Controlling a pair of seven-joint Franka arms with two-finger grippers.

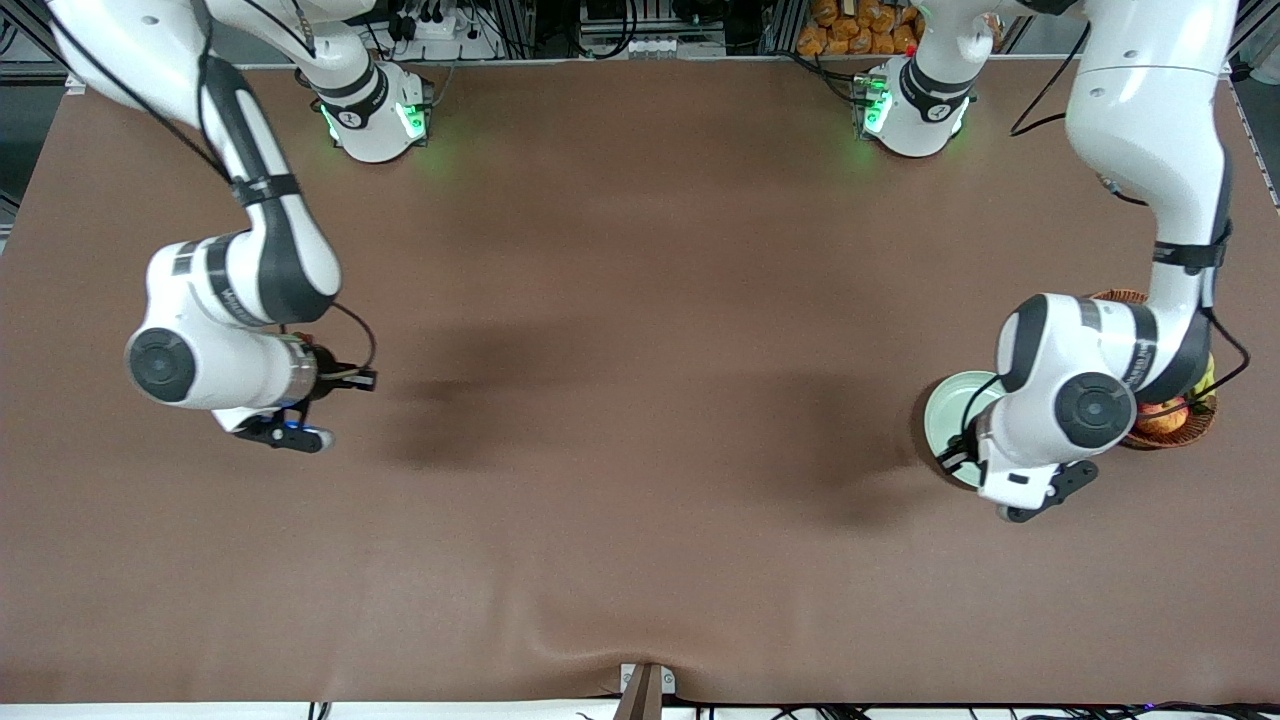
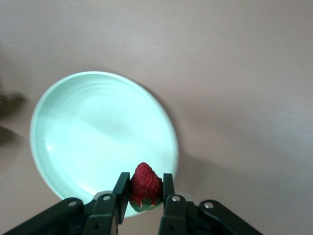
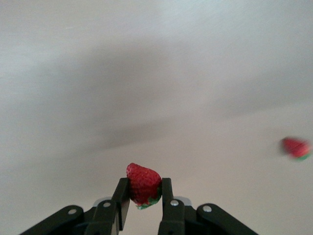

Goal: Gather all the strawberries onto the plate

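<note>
While the left gripper (image 2: 145, 192) hangs over the round pale mint-green plate (image 2: 73, 122) clamped on a small red strawberry (image 2: 145, 183), the right gripper (image 3: 145, 192) pinches another red strawberry (image 3: 143, 183) above bare brown table (image 1: 640, 400); a third berry (image 3: 295, 147) lies nearby.

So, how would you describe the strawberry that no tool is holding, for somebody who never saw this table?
Start at the right arm's end of the brown table. There the right tool holds one strawberry above the cloth. The loose strawberry lies alone on the bare cloth nearby, the only berry not clamped between fingers.
</note>
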